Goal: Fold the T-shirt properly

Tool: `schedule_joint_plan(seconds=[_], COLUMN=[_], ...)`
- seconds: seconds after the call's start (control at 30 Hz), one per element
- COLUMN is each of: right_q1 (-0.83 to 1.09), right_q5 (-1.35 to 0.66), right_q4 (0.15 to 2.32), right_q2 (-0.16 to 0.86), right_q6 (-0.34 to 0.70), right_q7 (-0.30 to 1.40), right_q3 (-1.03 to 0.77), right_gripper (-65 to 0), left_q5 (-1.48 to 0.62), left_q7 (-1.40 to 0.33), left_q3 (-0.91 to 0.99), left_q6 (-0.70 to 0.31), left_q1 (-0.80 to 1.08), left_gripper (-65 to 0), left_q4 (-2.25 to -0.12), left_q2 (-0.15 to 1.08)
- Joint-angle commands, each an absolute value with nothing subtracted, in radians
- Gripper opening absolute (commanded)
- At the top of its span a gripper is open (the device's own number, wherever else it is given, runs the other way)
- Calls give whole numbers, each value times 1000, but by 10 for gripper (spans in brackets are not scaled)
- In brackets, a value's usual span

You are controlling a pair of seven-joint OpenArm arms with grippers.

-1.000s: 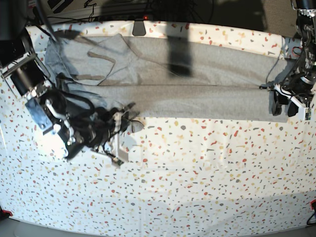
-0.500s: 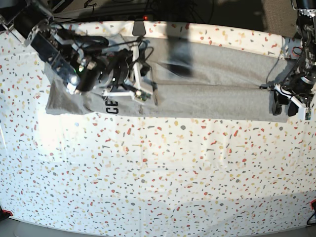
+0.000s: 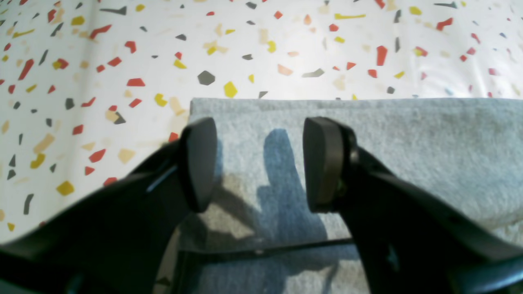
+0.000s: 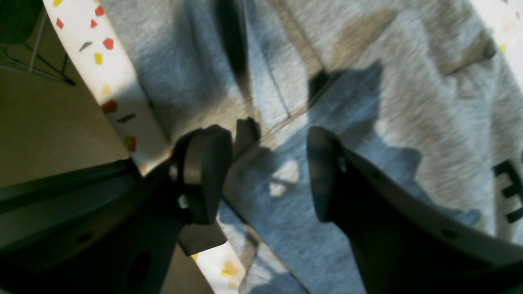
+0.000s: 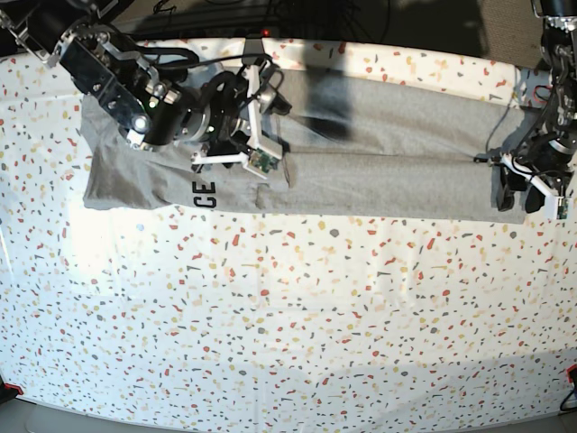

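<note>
The grey T-shirt (image 5: pixel 397 171) lies as a long folded band across the far part of the table, with black lettering (image 5: pixel 204 192) showing at its left end. My right gripper (image 5: pixel 275 101) hovers open over the shirt's far left portion, close to the table's back edge. In the right wrist view the right gripper (image 4: pixel 261 175) has nothing between its fingers and only grey cloth (image 4: pixel 367 102) below. My left gripper (image 5: pixel 520 197) stands open over the shirt's right end. In the left wrist view the left gripper (image 3: pixel 261 163) straddles the shirt's corner (image 3: pixel 367 134).
A white speckled cover (image 5: pixel 315 316) spans the whole table, and the near half carries no objects. Beyond the table's back edge (image 4: pixel 110 81) the floor (image 4: pixel 49 122) shows. A dark clip-like piece (image 5: pixel 254 52) sits at the back edge.
My right arm swung from the shirt's near edge to the far side, carrying cloth over so the lettering shows, then opened and let go. The left arm stayed still.
</note>
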State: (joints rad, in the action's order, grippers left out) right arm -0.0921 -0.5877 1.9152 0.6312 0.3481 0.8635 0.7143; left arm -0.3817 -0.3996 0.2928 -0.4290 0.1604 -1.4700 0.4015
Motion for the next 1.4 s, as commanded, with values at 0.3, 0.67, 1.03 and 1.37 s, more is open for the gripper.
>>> schedule_joint_plan(seconds=[0.3, 0.67, 1.03, 1.37], right_q1=[-149, -99, -93, -93], right_q5=[-482, -537, -561, -560], right_q4=[1937, 1805, 1755, 1755], right_q2=[651, 751, 748, 748], right_q6=[231, 228, 228, 228], right_q7=[856, 852, 852, 869], right_q3=[573, 309, 300, 300], right_gripper=[-314, -314, -314, -314], left_q5=[-394, -616, -752, -753], left_q7=[-400, -442, -454, -449], left_q3=[302, 450, 436, 311], left_q6=[-429, -537, -673, -681], left_q1=[152, 216, 191, 135], left_gripper=[-319, -319, -319, -321], left_q4=[-1488, -1372, -1201, -1144], left_q2=[476, 505, 504, 503])
